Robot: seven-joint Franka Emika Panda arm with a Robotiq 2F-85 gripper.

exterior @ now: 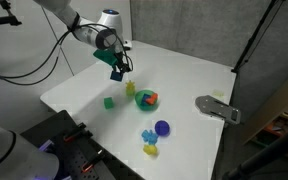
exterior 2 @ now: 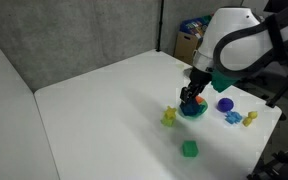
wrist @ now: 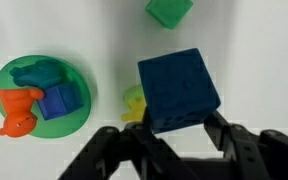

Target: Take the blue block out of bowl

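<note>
My gripper (wrist: 181,122) is shut on the blue block (wrist: 179,88), a dark teal-blue cube held between both fingers above the white table. In both exterior views the gripper (exterior: 117,68) (exterior 2: 194,90) holds the block (exterior: 116,73) in the air, up and to one side of the green bowl (exterior: 147,104) (exterior 2: 195,112) in the first and in front of it in the second. In the wrist view the bowl (wrist: 76,120) lies to the left of the block and holds an orange piece (wrist: 14,108), a teal piece (wrist: 39,73) and a smaller blue piece (wrist: 59,103).
A light green cube (exterior: 109,102) (exterior 2: 189,148) (wrist: 170,11) and a yellow-green toy (exterior: 130,88) (exterior 2: 169,117) (wrist: 134,100) lie near the bowl. A dark blue-purple round object (exterior: 162,127) (exterior 2: 225,103), a yellow toy with a light blue piece (exterior: 149,142) and a grey object (exterior: 217,107) lie further off.
</note>
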